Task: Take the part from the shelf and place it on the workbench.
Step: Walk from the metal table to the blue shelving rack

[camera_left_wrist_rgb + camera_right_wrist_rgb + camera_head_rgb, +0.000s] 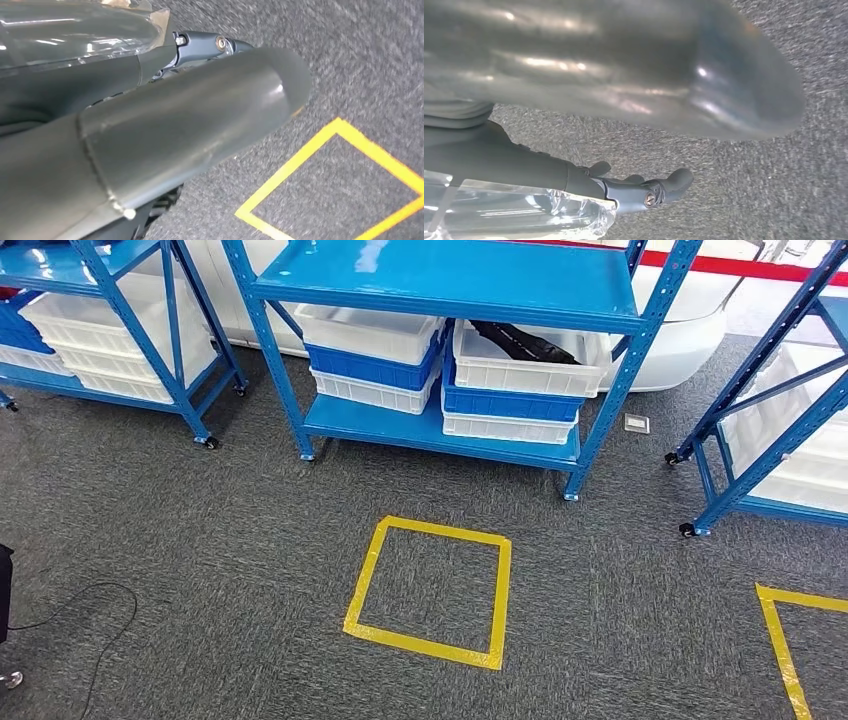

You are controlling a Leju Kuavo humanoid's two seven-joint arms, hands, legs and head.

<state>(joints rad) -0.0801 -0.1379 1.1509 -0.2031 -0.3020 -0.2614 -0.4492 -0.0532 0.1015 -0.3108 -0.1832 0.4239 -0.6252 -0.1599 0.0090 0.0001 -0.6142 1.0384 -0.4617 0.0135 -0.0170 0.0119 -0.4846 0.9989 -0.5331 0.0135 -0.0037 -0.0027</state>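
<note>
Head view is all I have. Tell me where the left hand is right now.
Observer: The left hand hangs over the grey carpet, near a corner of a yellow tape square on the floor.
Operator: Now say what it holds.
Observer: Nothing shows in it, but its thick thumb hides most of the fingers, so I cannot tell how they lie.
Operator: Give me the right hand.
Observer: The right hand hangs over bare carpet, its dark fingers slightly bent and apart, with nothing in them.
</note>
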